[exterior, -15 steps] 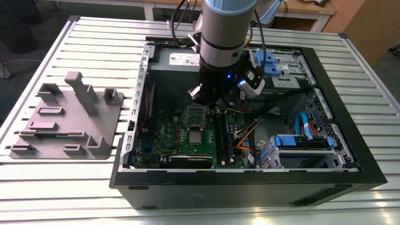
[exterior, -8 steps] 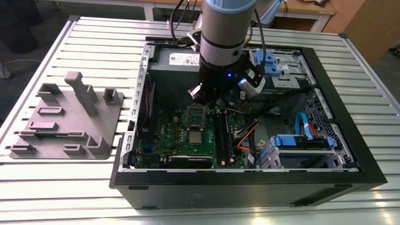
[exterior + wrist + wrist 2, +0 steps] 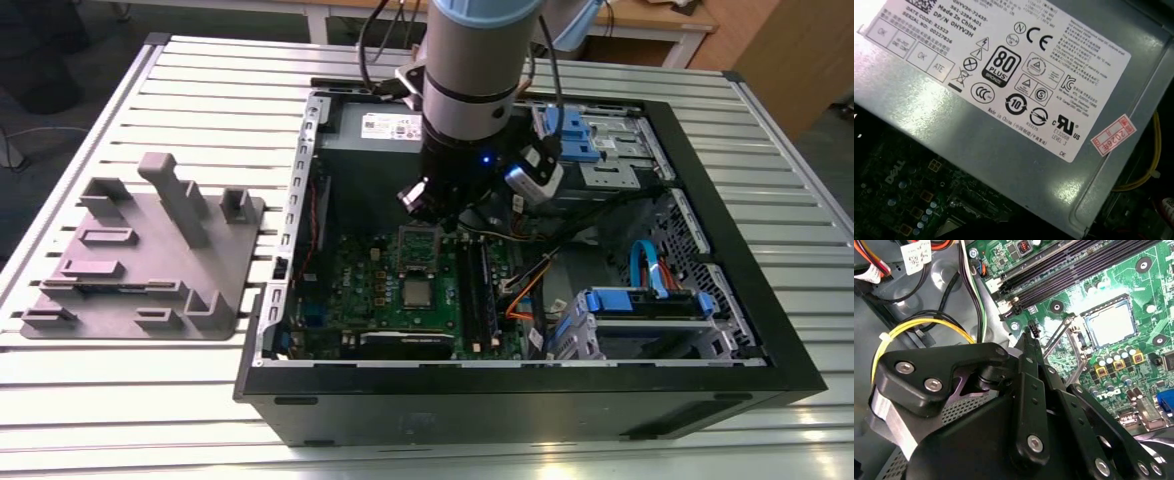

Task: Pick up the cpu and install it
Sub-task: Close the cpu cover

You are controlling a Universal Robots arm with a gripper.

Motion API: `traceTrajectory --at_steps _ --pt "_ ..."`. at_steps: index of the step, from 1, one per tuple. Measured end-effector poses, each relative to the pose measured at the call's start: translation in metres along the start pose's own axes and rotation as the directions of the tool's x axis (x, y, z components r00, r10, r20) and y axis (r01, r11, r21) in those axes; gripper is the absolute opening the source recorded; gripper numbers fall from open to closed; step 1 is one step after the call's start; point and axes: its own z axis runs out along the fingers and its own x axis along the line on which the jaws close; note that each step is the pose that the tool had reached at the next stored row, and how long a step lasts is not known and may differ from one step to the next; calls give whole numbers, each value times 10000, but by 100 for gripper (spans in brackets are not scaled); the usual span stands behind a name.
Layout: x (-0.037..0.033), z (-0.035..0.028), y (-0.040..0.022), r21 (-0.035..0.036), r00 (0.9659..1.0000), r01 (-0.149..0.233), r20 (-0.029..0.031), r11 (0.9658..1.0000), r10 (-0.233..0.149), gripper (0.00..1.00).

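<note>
The cpu (image 3: 420,293), a small silvery-grey square, lies flat in its socket on the green circuit board (image 3: 360,290) inside the open computer case. The socket's hollow metal frame (image 3: 419,245) is swung open just behind it. My gripper (image 3: 441,212) hangs over the board behind the open frame, apart from the cpu, shut and holding nothing. In the second wrist view the cpu (image 3: 1110,322) sits in the socket beyond the gripper (image 3: 1026,340), with the raised frame (image 3: 1066,337) between them.
A grey plastic tray (image 3: 147,260) with upright blocks stands outside the case on the exterior view's left. The power supply (image 3: 1004,125) sits close behind the gripper. Memory slots (image 3: 1079,270), loose cables (image 3: 534,285) and blue drive bays (image 3: 641,310) crowd the case.
</note>
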Motion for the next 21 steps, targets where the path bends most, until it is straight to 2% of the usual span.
traceTrajectory --at_steps 9,21 --pt "11 -57 7 5 9995 314 34 9995 -314 11" --pt "10 -71 8 -23 9975 708 13 9975 -708 11"
